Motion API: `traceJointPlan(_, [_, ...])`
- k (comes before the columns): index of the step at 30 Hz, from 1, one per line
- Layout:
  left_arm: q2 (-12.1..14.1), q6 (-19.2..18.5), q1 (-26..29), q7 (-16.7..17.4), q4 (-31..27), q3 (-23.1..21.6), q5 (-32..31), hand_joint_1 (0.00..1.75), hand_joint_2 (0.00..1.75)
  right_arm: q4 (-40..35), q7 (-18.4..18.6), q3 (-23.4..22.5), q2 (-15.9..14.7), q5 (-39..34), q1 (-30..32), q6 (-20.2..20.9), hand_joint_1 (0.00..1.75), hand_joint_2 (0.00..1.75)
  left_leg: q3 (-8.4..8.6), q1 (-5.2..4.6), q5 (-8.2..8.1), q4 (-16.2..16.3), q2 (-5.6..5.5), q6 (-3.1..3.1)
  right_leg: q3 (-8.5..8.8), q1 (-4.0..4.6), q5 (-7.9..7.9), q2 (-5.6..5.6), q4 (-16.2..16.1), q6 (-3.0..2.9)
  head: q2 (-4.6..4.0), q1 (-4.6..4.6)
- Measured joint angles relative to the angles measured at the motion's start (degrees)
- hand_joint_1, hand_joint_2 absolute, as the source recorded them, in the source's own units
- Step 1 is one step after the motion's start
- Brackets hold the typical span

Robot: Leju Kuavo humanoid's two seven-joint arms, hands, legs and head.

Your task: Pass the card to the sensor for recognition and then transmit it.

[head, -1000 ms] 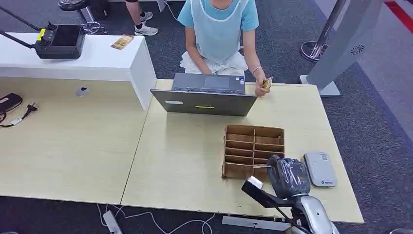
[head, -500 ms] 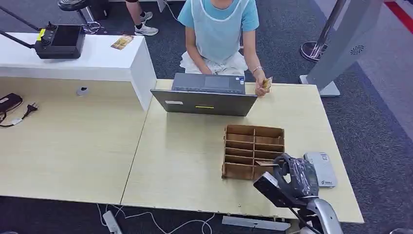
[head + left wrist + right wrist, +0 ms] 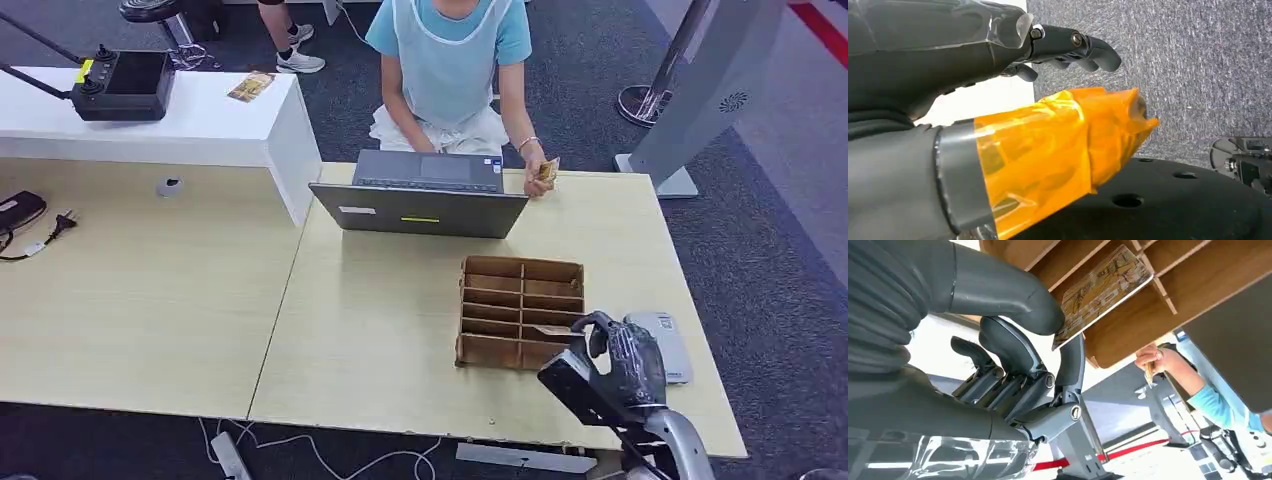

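Head view, right hand: we see our right hand (image 3: 622, 352) at the lower right of the frame, between the brown divided box (image 3: 521, 311) and the grey sensor (image 3: 661, 343), which lies just to the right of it.
Head view, card: the card (image 3: 552, 330) sticks out from the hand toward the left, over the box's right compartments; it looks pinched at one end only.
Head view, person: a person sits at the top centre behind a laptop (image 3: 425, 195), holding up another small card (image 3: 546, 171) in one hand.
Left wrist view, left hand: our left hand (image 3: 998, 100) hangs over carpet, its thumb wrapped in orange tape; the dark fingers (image 3: 1083, 47) are curled loosely apart and hold nothing.
Right wrist view, grip: the thumb (image 3: 998, 290) and one finger (image 3: 1070, 362) clamp a corner of the patterned card (image 3: 1100, 290), most of it jutting free above the box's dividers.
Risk, slip: we judge the corner pinch thin; a quick swing to the sensor could twist or drop the card.
Risk, snag: the free end sits close to the box wall and could catch on it.
Risk, misread: a tilted card may not register on the sensor.
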Motion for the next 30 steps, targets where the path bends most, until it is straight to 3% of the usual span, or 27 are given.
traceJointPlan(8, [0.0, 0.2, 0.0, -0.5, 0.0, 0.0, 0.0, 0.0, 0.0, -2.0, -5.1, -0.9, 0.3, -11.0, 0.2, 4.0, 1.75, 1.75, 0.0, 0.0, 0.0, 0.0, 0.0, 0.0, 0.0, 0.0, 0.0, 0.0, 0.0, 0.0, 0.0, -0.02])
traceJointPlan(23, [0.0, 0.2, 0.0, -0.7, 0.0, 0.0, 0.1, 0.0, 0.0, -3.2, -6.8, -1.0, 0.5, -13.6, 0.0, 5.0, 1.75, 1.75, -0.01, 0.0, 0.0, 0.0, 0.0, 0.0, 0.01, 0.0, 0.0, 0.0, 0.0, 0.0, 0.0, -0.02])
traceJointPlan(30, [0.0, 0.3, 0.0, -1.0, 0.0, 0.1, 0.4, 0.0, 0.0, -4.0, -7.0, -0.9, 0.5, -13.4, -3.2, 5.1, 1.75, 1.75, -0.01, 0.0, 0.02, 0.0, 0.01, -0.02, 0.01, 0.0, 0.01, 0.01, 0.0, -0.01, 0.0, 0.0])
